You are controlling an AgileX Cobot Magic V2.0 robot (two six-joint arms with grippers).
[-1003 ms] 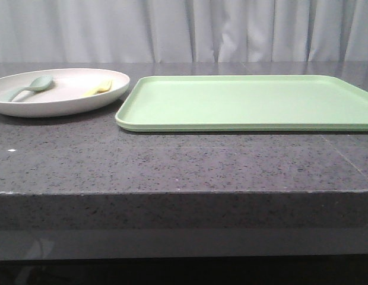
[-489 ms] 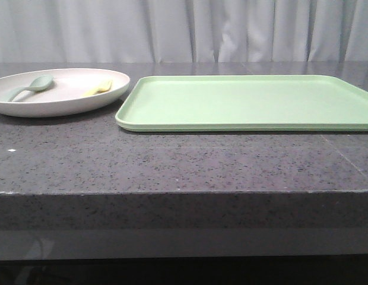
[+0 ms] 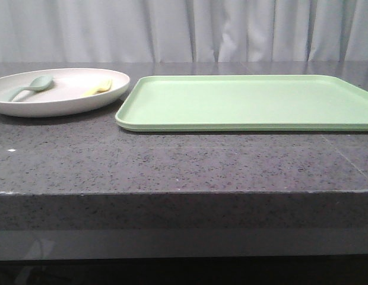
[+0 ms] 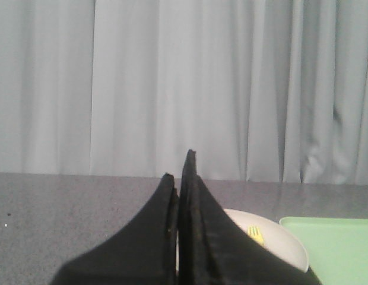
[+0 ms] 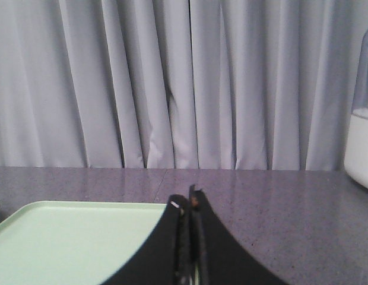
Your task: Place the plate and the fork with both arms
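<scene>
**Plate and fork at the table's left, both grippers pressed closed**

Nearest the front camera runs the thick front edge of the table (image 3: 184, 219), a dark grey speckled stone slab with a paler band beneath it. Its flat top stretches back, bare along the near strip, with a faint seam line crossing at the right.

Farther in, the plate (image 3: 65, 105) sits at the left of the tabletop. The fork (image 3: 98, 88) lies inside the plate on its right part, a small yellow piece with its tines pointing away from the camera. A pale grey-green spoon (image 3: 27, 87) lies in the same plate to the left of the fork, well apart from it. Just beside the plate on its right lies a light green tray (image 3: 249, 101), rectangular, flat on the stone and reaching the right edge of the front view; whether its corner touches the plate's rim cannot be told.

Neither arm shows in the front view. In the left wrist view the left gripper (image 4: 183, 172) has its black fingers pressed together with nothing between them, above the tabletop with the plate and fork past them. In the right wrist view the right gripper (image 5: 189, 199) is likewise closed tight and empty, over the near end of the tray.

At the far right stands a rounded white container (image 5: 360, 148), partly cut off. Behind everything hangs a pleated pale grey curtain (image 3: 184, 29), closing off the room.
</scene>
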